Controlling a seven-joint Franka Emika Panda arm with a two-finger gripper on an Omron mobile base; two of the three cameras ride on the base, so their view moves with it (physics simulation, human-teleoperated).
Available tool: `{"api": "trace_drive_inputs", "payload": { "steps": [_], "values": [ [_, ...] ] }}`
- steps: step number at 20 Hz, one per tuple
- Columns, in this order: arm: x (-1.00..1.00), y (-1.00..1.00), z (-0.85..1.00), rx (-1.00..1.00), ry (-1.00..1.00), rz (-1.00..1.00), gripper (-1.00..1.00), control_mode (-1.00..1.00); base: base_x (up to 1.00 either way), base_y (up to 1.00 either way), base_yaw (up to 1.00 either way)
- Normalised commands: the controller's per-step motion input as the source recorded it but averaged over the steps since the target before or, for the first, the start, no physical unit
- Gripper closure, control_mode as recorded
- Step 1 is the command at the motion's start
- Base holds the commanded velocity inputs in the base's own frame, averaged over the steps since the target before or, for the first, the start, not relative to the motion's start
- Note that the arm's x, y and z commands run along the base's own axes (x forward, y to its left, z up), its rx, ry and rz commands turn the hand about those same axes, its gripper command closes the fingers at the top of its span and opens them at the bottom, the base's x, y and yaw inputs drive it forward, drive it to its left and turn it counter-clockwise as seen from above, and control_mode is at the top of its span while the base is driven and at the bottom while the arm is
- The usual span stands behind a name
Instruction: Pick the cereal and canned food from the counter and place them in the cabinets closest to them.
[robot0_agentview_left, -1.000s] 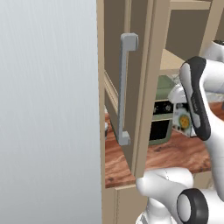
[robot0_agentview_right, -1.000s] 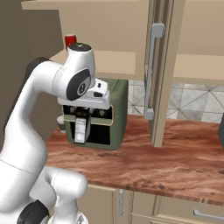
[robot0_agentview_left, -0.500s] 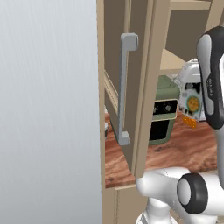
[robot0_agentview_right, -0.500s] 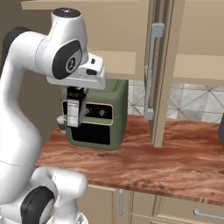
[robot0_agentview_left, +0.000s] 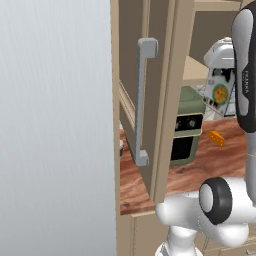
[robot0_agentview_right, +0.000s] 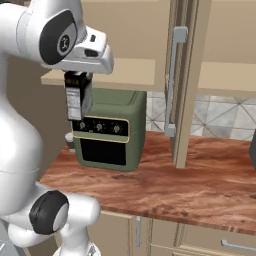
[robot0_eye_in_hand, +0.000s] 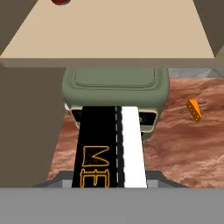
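My gripper (robot0_agentview_right: 78, 83) is shut on the top of the cereal (robot0_agentview_right: 75, 102), a black box with a white side panel. The box hangs upright in the air, in front of the green appliance and just under the front edge of the cabinets' pale shelf (robot0_agentview_right: 125, 70). In the left base view the cereal (robot0_agentview_left: 220, 93) shows its yellow-orange round picture below the white hand. The hand view looks down the cereal (robot0_eye_in_hand: 109, 148) held at my gripper (robot0_eye_in_hand: 109, 180), with the shelf (robot0_eye_in_hand: 109, 35) above it. Below lies the reddish-brown counter (robot0_agentview_right: 165, 185). The canned food is out of view.
A green countertop oven (robot0_agentview_right: 112, 127) stands under the shelf. An open cabinet door with a grey bar handle (robot0_agentview_right: 173, 80) juts out to the right of it; another door's handle (robot0_agentview_left: 142, 100) is close in the left view. An orange wedge (robot0_eye_in_hand: 194, 110) lies on the counter.
The arm has lifted the cereal from low in front of the oven up to just under the shelf edge. The grip stayed shut on it.
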Motion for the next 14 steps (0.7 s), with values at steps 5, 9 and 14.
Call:
{"api": "trace_drive_inputs", "payload": {
  "steps": [5, 9, 14],
  "values": [
    [0.0, 0.18, 0.51, -0.07, -0.22, -0.03, 1.0, -1.0, 0.0, 0.0, 0.0],
    [0.0, 0.15, 0.21, -0.09, -0.22, 0.0, 1.0, -1.0, 0.0, 0.0, 0.0],
    [0.0, 0.14, -0.05, -0.07, -0.22, 0.0, 1.0, -1.0, 0.0, 0.0, 0.0]
  ]
}}
